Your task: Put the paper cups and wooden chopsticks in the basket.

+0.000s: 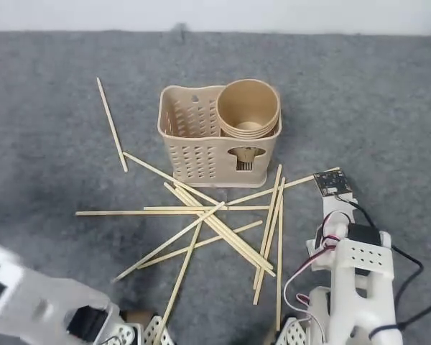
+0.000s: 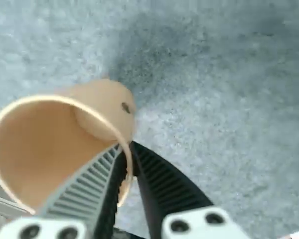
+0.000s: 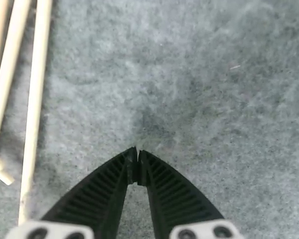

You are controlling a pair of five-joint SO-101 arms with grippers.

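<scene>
Several chopsticks (image 1: 201, 208) scattered before the basket (image 1: 194, 154) (stacked cups (image 1: 248, 108) inside), left gripper (image 2: 126, 148) clamped on a paper cup (image 2: 45, 149), right gripper (image 3: 138, 155) pressed together.

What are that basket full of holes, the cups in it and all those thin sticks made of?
Basket: looks like moulded plastic, matte beige, with even rows of slots. Cups: probably paper, tan, with thin rolled rims, nested together. Sticks: pale and straight, likely bare wood or bamboo; the grain is too fine to see.
</scene>
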